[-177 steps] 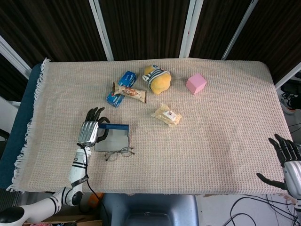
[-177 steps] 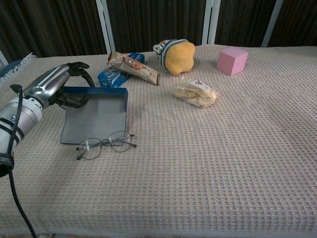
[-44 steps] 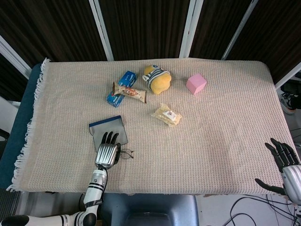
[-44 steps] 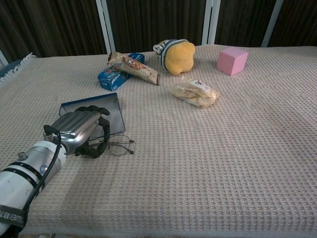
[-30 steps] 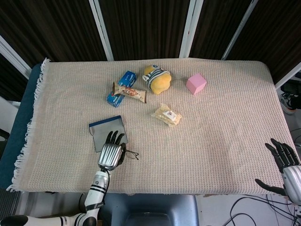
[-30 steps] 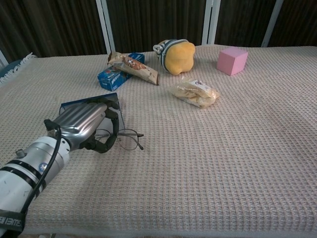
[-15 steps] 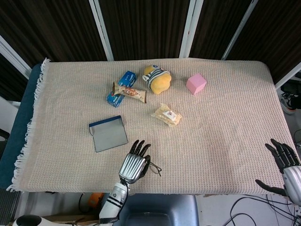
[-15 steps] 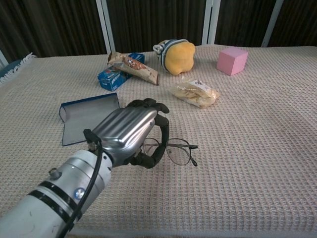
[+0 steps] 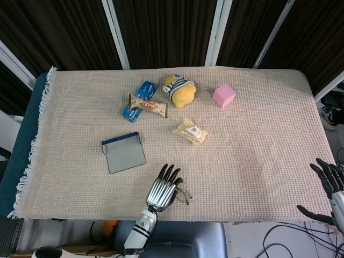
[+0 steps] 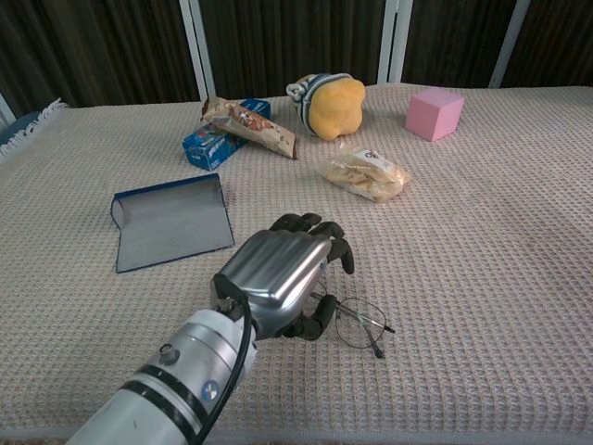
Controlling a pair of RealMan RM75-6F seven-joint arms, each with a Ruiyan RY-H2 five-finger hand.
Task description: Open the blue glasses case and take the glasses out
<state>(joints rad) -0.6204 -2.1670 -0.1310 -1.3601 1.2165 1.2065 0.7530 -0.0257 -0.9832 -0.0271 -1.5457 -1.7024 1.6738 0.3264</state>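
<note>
The blue glasses case (image 9: 124, 153) (image 10: 171, 222) lies open and empty on the left of the cloth. Well to the right of it and close to the table's front edge, my left hand (image 9: 163, 191) (image 10: 283, 278) curls its fingers over the left side of the thin wire-framed glasses (image 9: 184, 194) (image 10: 361, 324) but has let them go, and they lie on the cloth. Their right lens and one temple stick out to the right of the hand. My right hand (image 9: 333, 188) hangs off the table's right front corner with its fingers spread, holding nothing.
At the back stand a blue snack box (image 9: 138, 99) (image 10: 218, 139) with a wrapped bar (image 9: 149, 106) across it, a yellow plush toy (image 9: 180, 88) (image 10: 335, 104) and a pink cube (image 9: 223, 95) (image 10: 434, 113). A clear snack packet (image 9: 191, 130) (image 10: 366, 174) lies mid-table.
My left hand left the case, took hold of the glasses in front of it and carried them right along the front edge. The right hand barely moved.
</note>
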